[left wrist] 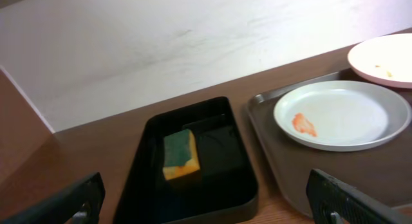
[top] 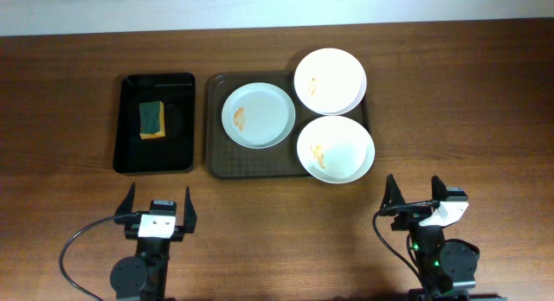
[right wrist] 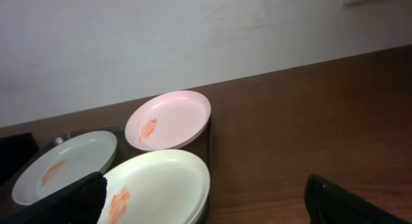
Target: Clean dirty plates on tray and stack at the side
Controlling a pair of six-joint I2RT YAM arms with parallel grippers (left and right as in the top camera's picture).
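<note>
Three round white plates with orange smears lie on the dark brown tray [top: 216,154]: one at the left [top: 258,116], one at the back right [top: 330,80], overhanging the rim, and one at the front right [top: 336,150]. The left wrist view shows the left plate [left wrist: 341,114]; the right wrist view shows all three [right wrist: 64,165] [right wrist: 168,120] [right wrist: 161,185]. My left gripper [top: 159,207] is open and empty near the table's front edge, in front of the black tray. My right gripper [top: 417,195] is open and empty, right of the front plate.
A smaller glossy black tray [top: 156,124] stands left of the brown tray and holds a green-and-yellow sponge [top: 152,119], also in the left wrist view [left wrist: 179,154]. A pale wall runs behind the wooden table's far edge.
</note>
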